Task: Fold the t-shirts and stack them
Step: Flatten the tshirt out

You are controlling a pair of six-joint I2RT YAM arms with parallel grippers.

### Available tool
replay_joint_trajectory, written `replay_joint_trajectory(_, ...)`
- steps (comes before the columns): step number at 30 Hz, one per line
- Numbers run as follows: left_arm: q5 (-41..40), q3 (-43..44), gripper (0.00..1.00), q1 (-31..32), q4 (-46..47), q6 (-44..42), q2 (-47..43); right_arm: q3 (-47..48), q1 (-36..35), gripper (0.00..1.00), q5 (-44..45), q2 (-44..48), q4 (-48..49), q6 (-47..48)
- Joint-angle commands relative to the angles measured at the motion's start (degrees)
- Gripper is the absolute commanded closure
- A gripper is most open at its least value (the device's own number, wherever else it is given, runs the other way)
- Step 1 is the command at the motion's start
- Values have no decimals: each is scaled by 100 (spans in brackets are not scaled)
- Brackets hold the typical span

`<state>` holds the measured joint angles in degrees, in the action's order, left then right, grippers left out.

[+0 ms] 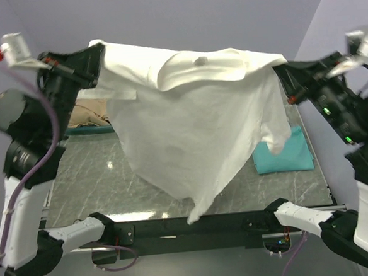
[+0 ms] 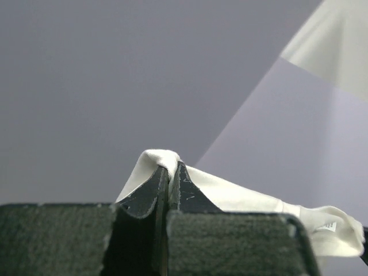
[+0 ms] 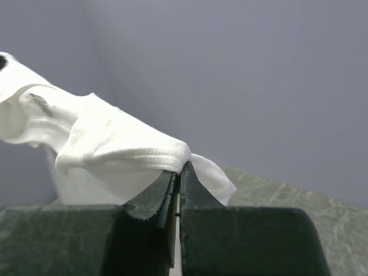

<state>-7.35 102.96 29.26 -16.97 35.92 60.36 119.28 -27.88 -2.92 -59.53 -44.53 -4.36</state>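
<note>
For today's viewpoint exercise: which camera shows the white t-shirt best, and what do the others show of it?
The top external view: the whole white t-shirt hangs stretched between left gripper and right gripper. The left wrist view shows mostly a pinched edge of cloth, the right wrist view a larger, bunched part.

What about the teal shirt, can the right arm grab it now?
Probably not yet. The right gripper is shut on the white t-shirt, held aloft with the left gripper. The teal shirt lies on the table, on that arm's side; letting go would likely free it.
</note>
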Motion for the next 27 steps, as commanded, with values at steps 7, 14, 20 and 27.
replay_joint_trajectory(7,-664,1717,99,-613,194,-675,2407,1084,545,100,1751,-1763,507,1016)
replay_joint_trajectory(14,172,3361,99,-1053,519,-508,3447,1457,1390,100,846,-2089,1385,1288)
replay_joint_trajectory(20,270,2363,99,-1159,1055,-569,2781,844,1408,100,390,-1703,1500,1596)
replay_joint_trajectory(27,235,-1580,99,-1177,1510,-481,1158,-2045,1390,100,-673,-158,1333,1193)
